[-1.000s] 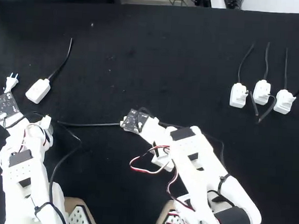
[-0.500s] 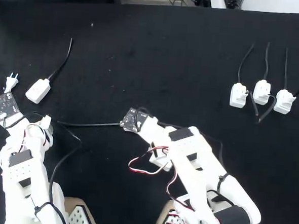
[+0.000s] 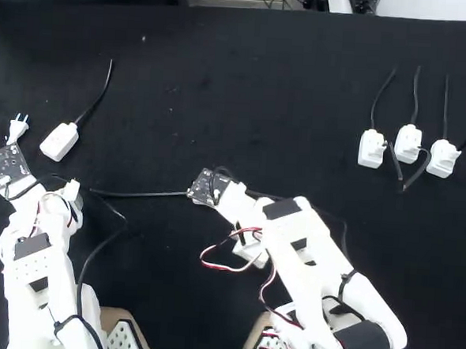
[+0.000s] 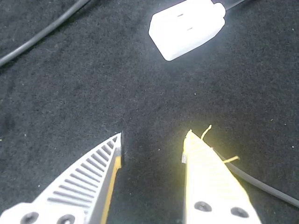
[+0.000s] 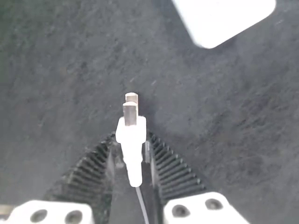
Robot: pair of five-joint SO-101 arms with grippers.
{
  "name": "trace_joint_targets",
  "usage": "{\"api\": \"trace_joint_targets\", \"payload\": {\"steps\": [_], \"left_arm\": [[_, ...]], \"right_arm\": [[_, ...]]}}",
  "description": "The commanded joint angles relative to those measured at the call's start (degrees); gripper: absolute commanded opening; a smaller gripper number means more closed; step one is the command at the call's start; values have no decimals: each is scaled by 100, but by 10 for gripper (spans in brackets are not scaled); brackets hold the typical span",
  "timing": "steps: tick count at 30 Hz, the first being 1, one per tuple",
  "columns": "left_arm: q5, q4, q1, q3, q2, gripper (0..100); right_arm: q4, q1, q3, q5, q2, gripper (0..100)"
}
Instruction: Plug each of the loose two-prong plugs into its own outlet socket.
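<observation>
We've got a matt black cloth (image 4: 60, 88) here with a fuzzy, felt-like nap. The outlet socket (image 4: 187, 28) on it looks smooth, glossy white plastic, and the plug (image 5: 132, 140) is white plastic too, its prongs (image 5: 130, 111) dull metal

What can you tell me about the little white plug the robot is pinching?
The plug is small, white and looks like plastic, with two flat metal prongs close together at its front. The right gripper is shut on its body, with ribbed fingers pressing both sides. It points out over the black table, and its prongs touch nothing. A thin cord leaves its back end.
</observation>
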Motion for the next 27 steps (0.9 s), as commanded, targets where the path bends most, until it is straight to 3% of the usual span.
{"api": "trace_joint_targets", "payload": {"steps": [1, 4, 8, 13, 21, 27], "left_arm": [[9, -105, 101, -233, -88, 213], [9, -105, 101, -233, -88, 213], [9, -97, 101, -233, -88, 213], [9, -97, 101, -233, -88, 213], [9, -79, 110, -233, -88, 213], [0, -105, 453, -286, -88, 213]], "right_arm": [[1116, -97, -936, -352, -637, 11], [1582, -97, -1402, -387, -1288, 11], [1354, -255, -1218, -396, -2026, 11], [123, -818, -233, -492, -2492, 11], [-1292, -1767, 13, -1591, -2536, 11], [-2295, -1960, 382, -1688, -2536, 11]]}}
